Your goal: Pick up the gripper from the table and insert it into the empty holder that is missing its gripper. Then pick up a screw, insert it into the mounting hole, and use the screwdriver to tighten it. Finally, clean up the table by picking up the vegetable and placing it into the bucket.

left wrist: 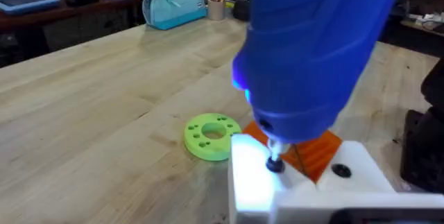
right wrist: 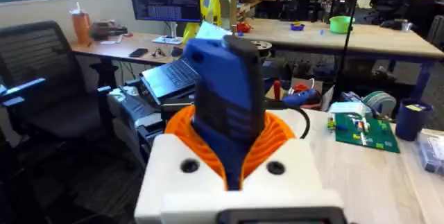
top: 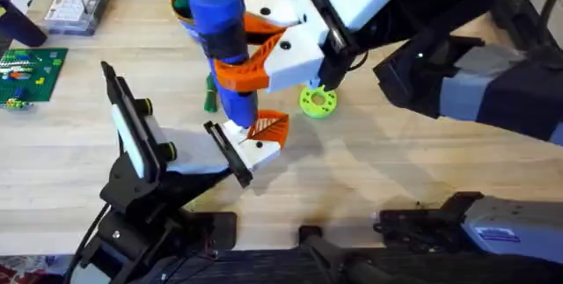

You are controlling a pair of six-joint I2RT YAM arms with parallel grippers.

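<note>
Tightening step: right tool (top: 251, 51) clamped on screwdriver (top: 224, 33), bit seated at the gripper (left wrist: 305, 182); left tool state unclear; next, vegetable (top: 209, 99) to bucket (top: 182, 3).

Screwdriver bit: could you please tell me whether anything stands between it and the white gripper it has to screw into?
Only the black screw does. In the left wrist view the tip of the screwdriver sits on the screw on top of the gripper, beside its orange pad. The right hand is clamped around the tool.
</note>
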